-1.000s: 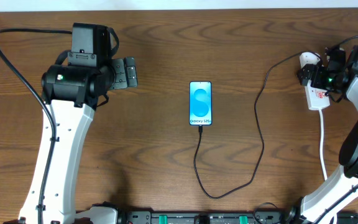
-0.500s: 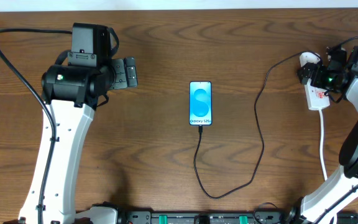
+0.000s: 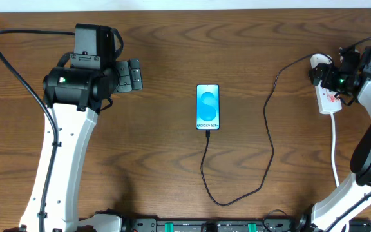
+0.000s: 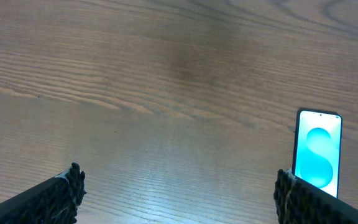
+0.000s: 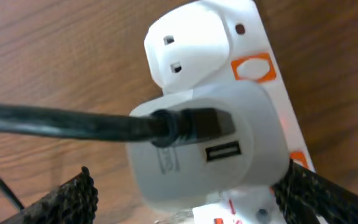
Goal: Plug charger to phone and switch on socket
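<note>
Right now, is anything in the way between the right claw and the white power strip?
Nothing visible. The right gripper hangs right over the socket, fingers either side of the white adapter plugged into it; the orange switch beside it is uncovered.

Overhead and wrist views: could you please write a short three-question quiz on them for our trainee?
1. Fill in: the left gripper is ___ (open or shut).
2. True or false: the cable is plugged into the phone.
3. Which gripper is at the socket? A left, B right.
Key: 1 open; 2 true; 3 B, the right gripper.
</note>
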`<state>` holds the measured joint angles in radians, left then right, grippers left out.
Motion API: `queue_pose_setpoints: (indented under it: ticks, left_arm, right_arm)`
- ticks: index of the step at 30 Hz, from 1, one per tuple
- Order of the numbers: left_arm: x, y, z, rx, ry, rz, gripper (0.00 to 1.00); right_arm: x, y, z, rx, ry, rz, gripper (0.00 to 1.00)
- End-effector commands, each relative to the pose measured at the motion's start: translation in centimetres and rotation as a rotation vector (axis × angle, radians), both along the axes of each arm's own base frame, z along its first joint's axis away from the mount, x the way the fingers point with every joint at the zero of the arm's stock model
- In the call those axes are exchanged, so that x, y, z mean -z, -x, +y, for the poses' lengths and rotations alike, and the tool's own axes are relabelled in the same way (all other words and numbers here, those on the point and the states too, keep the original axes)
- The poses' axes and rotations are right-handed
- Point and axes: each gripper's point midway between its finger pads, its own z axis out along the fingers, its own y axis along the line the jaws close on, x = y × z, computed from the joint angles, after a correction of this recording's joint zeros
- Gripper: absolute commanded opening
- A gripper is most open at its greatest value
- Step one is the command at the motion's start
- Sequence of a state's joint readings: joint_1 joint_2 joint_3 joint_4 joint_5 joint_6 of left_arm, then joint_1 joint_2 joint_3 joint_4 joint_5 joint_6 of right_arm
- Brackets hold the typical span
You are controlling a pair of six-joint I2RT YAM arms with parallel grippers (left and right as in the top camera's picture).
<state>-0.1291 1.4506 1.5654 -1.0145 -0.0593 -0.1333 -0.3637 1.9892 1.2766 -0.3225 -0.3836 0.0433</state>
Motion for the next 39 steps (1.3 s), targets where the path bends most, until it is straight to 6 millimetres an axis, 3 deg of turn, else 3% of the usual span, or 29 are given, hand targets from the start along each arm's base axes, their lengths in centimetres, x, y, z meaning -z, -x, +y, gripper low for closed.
queue_pose_setpoints:
  ticks: [1,7,8,9,11,17,20,24,33,35,39]
  left_arm:
    - [-0.2,0.0,0.2,-0.002,-0.016,-0.006,0.98]
    - [-0.2,0.0,0.2,-0.002,-0.016,-0.006,0.98]
    - [-0.2,0.0,0.2,-0.002,-0.016,-0.006,0.98]
    - [-0.2,0.0,0.2,-0.002,-0.016,-0.006,0.98]
    - [-0.2,0.0,0.2,-0.002,-0.016,-0.006,0.98]
    - [-0.2,0.0,0.2,-0.002,-0.016,-0.006,0.98]
    - [-0.2,0.0,0.2,-0.002,-0.016,-0.006,0.98]
    - [-0.2,0.0,0.2,-0.002,-0.016,-0.006,0.98]
    - [-0.2,0.0,0.2,-0.002,-0.016,-0.006,0.98]
    - [-0.2,0.0,0.2,-0.002,-0.016,-0.006,0.98]
    - [-0.2,0.0,0.2,-0.002,-0.016,-0.006,0.98]
  right_arm:
    - [2.3,1.8,4.0,-0.025,-0.151,0.097,0.89]
    - [2.5,1.8,3.6,-0.014,-0.132,0.103,0.9]
    - [2.5,1.8,3.6,-0.011,-0.129,0.106,0.91]
    - [2.5,2.0,3.6,-0.01,-0.13,0.111,0.99]
    - [2.6,2.6,3.6,0.001,-0.136,0.141,0.99]
    - [2.5,4.8,1.1,0.169,-0.024,0.256,0.99]
    - [0.5,6.0,-0.5,0.261,0.046,0.274,0.99]
    - [-3.5,6.9,-1.4,0.31,0.108,0.226,0.99]
    - [-13.0,8.3,-1.0,0.328,0.144,0.024,0.99]
    - [-14.8,8.3,-0.1,0.318,0.103,-0.028,0.99]
    - [-15.3,8.6,-0.1,0.32,0.107,-0.039,0.99]
